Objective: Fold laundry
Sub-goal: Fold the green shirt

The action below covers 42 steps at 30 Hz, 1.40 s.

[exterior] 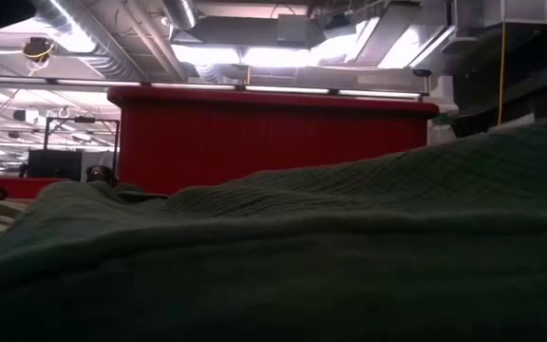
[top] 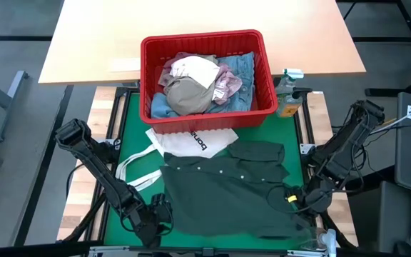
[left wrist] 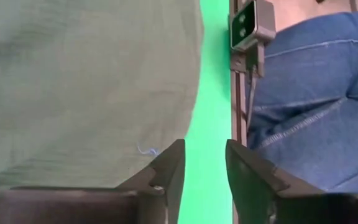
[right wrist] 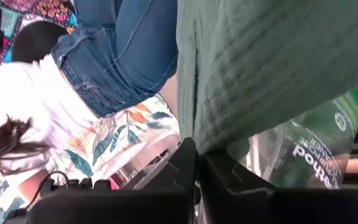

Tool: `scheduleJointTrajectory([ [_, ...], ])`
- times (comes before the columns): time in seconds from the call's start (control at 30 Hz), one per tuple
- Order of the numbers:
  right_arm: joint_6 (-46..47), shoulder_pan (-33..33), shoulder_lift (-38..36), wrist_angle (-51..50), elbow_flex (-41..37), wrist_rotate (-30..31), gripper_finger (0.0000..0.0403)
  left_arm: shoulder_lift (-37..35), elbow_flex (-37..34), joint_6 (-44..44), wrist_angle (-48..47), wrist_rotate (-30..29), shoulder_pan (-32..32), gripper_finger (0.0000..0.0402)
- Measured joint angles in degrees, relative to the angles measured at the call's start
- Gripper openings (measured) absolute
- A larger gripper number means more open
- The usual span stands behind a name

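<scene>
Green top (top: 227, 189) pinched in right gripper (top: 296, 200) jaws.

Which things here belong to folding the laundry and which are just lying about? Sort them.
Part of the job:
- dark green top, spread on the mat
- garments heaped in the basket: beige trousers, mottled pink top, denim jeans
- left pincer and right pincer, at the top's near corners

Just lying about:
- red basket
- white tote bag
- clear bottle

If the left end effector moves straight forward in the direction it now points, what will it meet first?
Probably nothing close: the left end effector stands open over the bare green mat, just beside the dark green top. Farther ahead lies the table edge, though depth is unclear.
</scene>
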Motion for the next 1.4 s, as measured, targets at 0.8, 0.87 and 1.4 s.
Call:
scheduleJointTrajectory([
  [0.8,-18.46,-3.87,0.00,-5.35,0.00,8.03,0.0121,0.00,-0.02,13.82,-7.69,-7.03,10.64,0.0143],
  [0.87,-24.55,-6.92,-0.07,-7.52,0.00,10.30,0.0121,0.00,-0.02,16.31,-7.65,-7.01,12.78,0.0141],
  [1.4,-72.90,-37.78,0.94,-13.88,0.02,28.37,0.0121,-0.02,-0.02,23.17,-7.51,-6.94,25.21,0.0132],
])
